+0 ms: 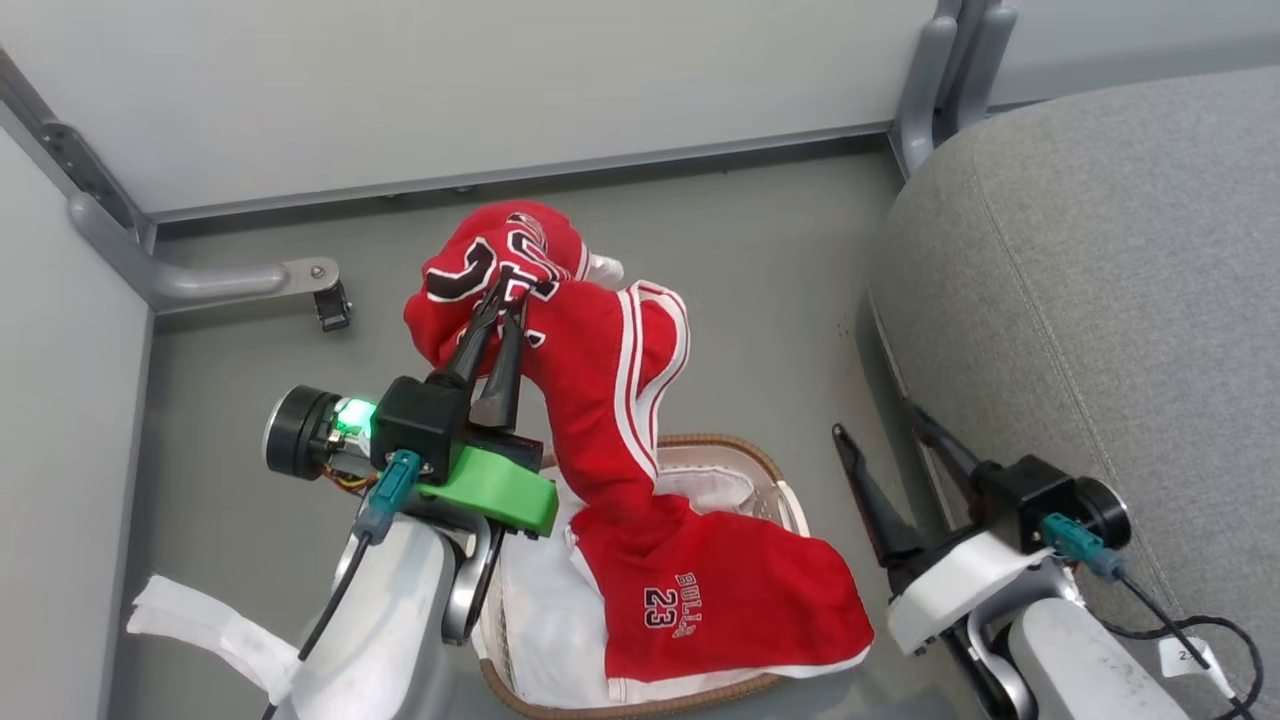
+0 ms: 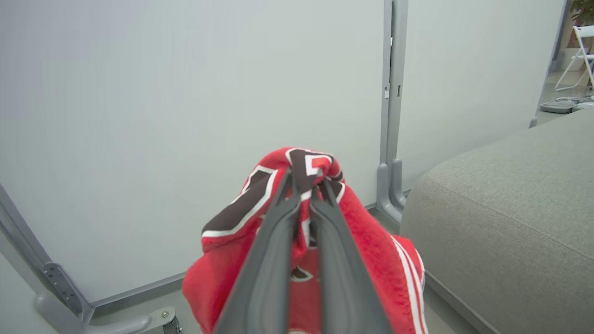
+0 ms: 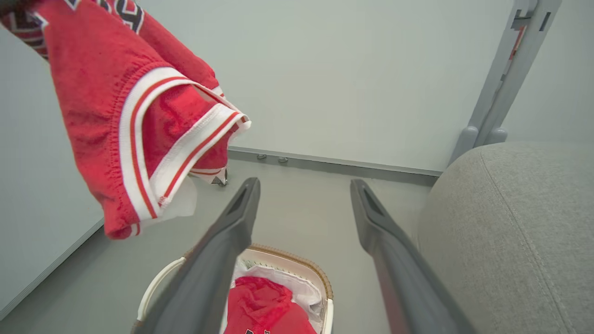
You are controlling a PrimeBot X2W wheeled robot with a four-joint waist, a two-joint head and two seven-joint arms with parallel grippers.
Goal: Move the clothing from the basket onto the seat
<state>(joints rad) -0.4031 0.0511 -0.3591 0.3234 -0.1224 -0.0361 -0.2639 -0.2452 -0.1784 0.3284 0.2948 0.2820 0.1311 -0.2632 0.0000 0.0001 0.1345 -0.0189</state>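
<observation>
My left gripper [image 1: 505, 300] is shut on the red jersey [image 1: 600, 380], holding it up above the basket [image 1: 770, 480]. In the left wrist view the fingertips [image 2: 306, 185] pinch the bunched red cloth [image 2: 371, 241] with its black-white number. The red shorts [image 1: 720, 600] printed "BULLS 23" drape over the basket's front rim. From the right wrist camera the lifted jersey [image 3: 139, 116] hangs at upper left and the basket [image 3: 297, 264] lies below with red cloth [image 3: 264, 306] inside. My right gripper [image 1: 880, 435] is open and holds nothing, beside the grey seat [image 1: 1100, 300].
A white sheet [image 1: 540, 610] lines the basket. Pale partition walls [image 1: 450, 80] with grey metal feet [image 1: 240, 280] close off the back and left. A white strip hangs off my left arm at lower left. Grey floor [image 1: 780, 300] separates basket and seat.
</observation>
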